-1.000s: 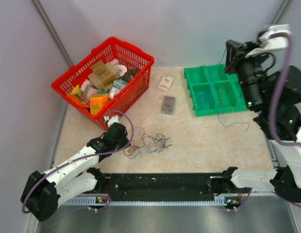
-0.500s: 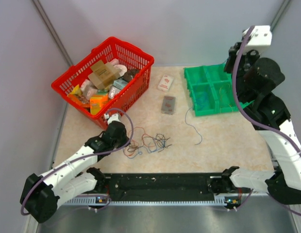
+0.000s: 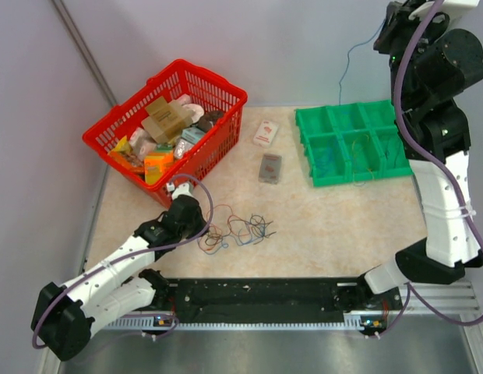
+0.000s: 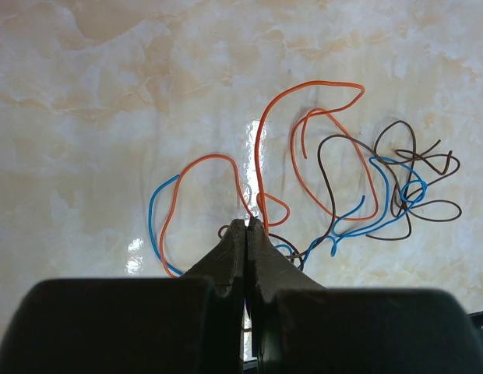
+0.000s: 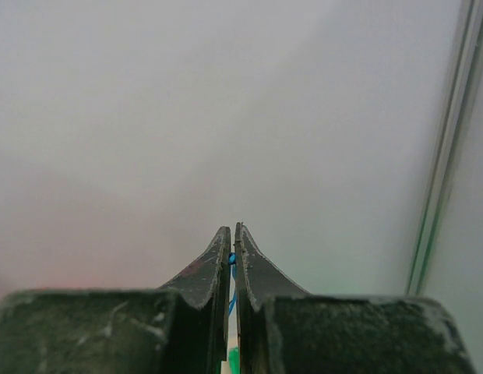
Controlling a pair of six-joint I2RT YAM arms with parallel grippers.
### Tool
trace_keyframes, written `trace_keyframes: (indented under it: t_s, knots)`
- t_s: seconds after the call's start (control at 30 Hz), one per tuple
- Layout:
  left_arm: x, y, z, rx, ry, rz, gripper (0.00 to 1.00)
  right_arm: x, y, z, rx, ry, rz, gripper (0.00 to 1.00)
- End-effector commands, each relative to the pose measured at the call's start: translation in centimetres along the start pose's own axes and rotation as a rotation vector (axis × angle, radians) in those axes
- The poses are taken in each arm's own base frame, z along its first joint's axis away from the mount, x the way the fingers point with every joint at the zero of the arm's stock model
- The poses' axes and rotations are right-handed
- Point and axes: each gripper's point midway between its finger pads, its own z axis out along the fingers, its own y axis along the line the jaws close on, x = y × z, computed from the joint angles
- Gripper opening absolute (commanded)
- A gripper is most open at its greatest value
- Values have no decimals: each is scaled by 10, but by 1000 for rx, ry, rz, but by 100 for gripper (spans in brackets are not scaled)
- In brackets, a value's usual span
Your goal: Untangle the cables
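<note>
pinching blue wire [image 5: 231, 258], r tool [image 5: 233, 227] high, l tool [image 4: 248, 224] above cables [image 4: 335, 187]

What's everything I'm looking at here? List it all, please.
Basket: one, red, back left, full of boxes.
Tray: one, green, compartmented, back right, a few thin cables inside.
Packets: two, white-red packet and grey packet, between basket and tray.
Tangled cables: one bunch, orange, blue, dark, front left.
Blue cable: one, dangling high, back right.
Left hand: shut above tangled cables.
Right hand: raised high, shut on blue cable.
</note>
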Motion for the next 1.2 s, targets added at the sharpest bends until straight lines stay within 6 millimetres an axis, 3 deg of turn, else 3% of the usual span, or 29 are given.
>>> trace_keyframes:
  t_s: [0.0,0.37,0.87,1.03,1.17]
  knots:
    - [-12,-10,-4,31,-28,-7,0,-24,1,13,-36,-74,61,0]
    - [-12,-16,-3,42,-14,-8,0,-29,2,33,-46,-120,67,0]
    - [-14,-14,-9,41,-28,-16,0,72,-33,85,-3,51,147,0]
    - [-14,-14,-9,39,-23,-15,0,105,-32,81,-15,131,166,0]
    - [-13,-13,-11,40,-22,-13,0,117,-25,72,-48,163,221,0]
